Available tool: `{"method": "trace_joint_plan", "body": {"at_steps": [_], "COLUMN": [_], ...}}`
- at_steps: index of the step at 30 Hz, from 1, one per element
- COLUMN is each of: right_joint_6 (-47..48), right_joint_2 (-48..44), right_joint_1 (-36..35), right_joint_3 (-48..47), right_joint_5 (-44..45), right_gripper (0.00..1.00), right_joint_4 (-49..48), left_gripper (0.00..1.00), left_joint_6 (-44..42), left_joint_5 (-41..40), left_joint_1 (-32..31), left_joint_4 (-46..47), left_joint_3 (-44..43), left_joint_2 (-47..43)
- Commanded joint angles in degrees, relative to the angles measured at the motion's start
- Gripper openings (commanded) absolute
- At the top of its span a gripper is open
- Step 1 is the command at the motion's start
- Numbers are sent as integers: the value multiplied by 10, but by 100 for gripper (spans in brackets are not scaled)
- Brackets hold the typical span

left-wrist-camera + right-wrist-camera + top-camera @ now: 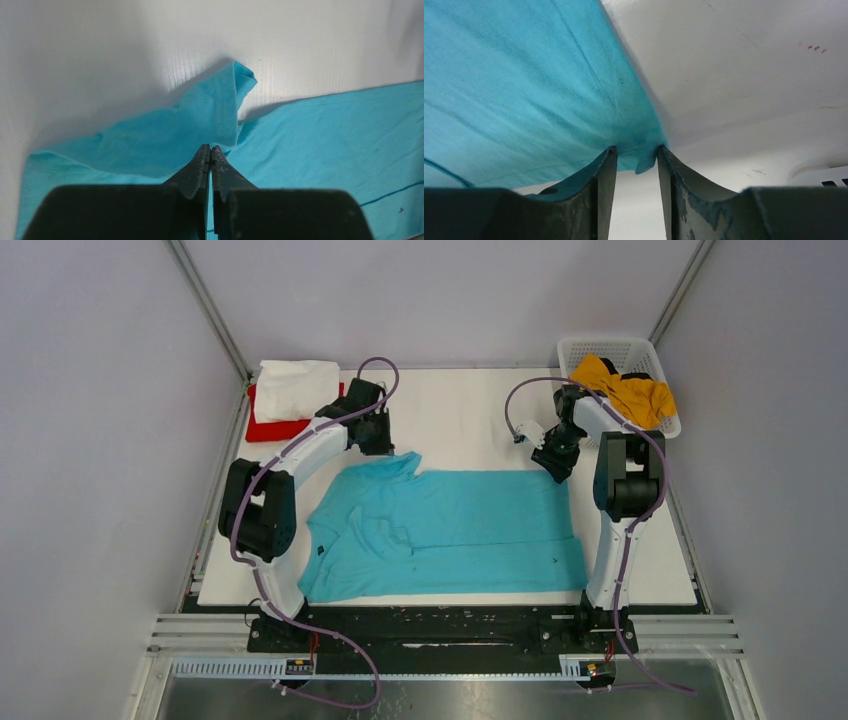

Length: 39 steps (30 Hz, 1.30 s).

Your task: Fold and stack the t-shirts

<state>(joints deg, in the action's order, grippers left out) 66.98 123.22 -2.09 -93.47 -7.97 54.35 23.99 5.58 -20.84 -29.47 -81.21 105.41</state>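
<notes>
The turquoise t-shirt (450, 525) lies spread across the white table, with wrinkles on its left half. My left gripper (390, 448) is at the shirt's far left corner. In the left wrist view it (210, 148) is shut on a raised fold of the turquoise cloth (165, 135). My right gripper (553, 472) is at the shirt's far right corner. In the right wrist view it (634, 150) is open, and the hem corner of the shirt (514, 75) lies between its fingertips. The white t-shirt (297, 388) sits folded on the red one (270, 427). The mustard t-shirt (625, 390) is in the basket.
The white lattice basket (600, 345) stands at the back right corner, close behind the right arm. The white and red stack sits at the back left corner, beside the left arm. Grey walls enclose the table (460, 410).
</notes>
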Motion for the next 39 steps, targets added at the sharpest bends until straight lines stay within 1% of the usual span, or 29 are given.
{"method": "trace_joint_plan", "body": {"at_steps": [1,3,4,5,7,10,13,15,19,25,27,30,34,37,39], "right_joint_6": [5,8,9,9,9,4,15,38,80,99,74,67,26,-16,-33], "right_joint_2": [-23,-23,-22,-21,-20,-21,-32,-46,-86,-160,-175,-196,-239,-262,-283], "right_joint_1": [-5,-6,-7,-8,-10,-14,-17,-19,-31,-61,-66,-80,-101,-110,-115], "right_joint_3": [4,4,3,2,1,6,15,23,49,92,83,79,131,158,194], "right_joint_5": [10,9,9,10,12,26,43,37,33,49,38,6,8,41,66], "right_gripper": [43,42,40,34,19,0,0,0,0,0,0,0,0,0,0], "right_joint_4": [1,8,11,12,11,-5,-22,-17,-16,-16,-13,28,-14,-25,-38], "left_gripper": [0,0,0,0,0,0,0,0,0,0,0,0,0,0,0], "left_joint_6": [-3,-3,-4,-3,-3,-5,-5,-4,-2,10,17,27,31,37,46], "left_joint_5": [-6,-7,-8,-9,-9,-7,-3,0,0,-5,-9,-7,-8,-13,-12], "left_joint_1": [-3,-3,-3,-3,-4,-3,-4,-7,-15,-24,-28,-28,-28,-29,-29], "left_joint_4": [21,21,21,21,21,21,22,27,32,45,57,65,68,71,79], "left_joint_3": [2,2,3,2,2,7,18,34,60,111,131,156,188,218,245], "left_joint_2": [-34,-34,-35,-34,-33,-36,-46,-57,-83,-132,-147,-169,-204,-239,-274]}}
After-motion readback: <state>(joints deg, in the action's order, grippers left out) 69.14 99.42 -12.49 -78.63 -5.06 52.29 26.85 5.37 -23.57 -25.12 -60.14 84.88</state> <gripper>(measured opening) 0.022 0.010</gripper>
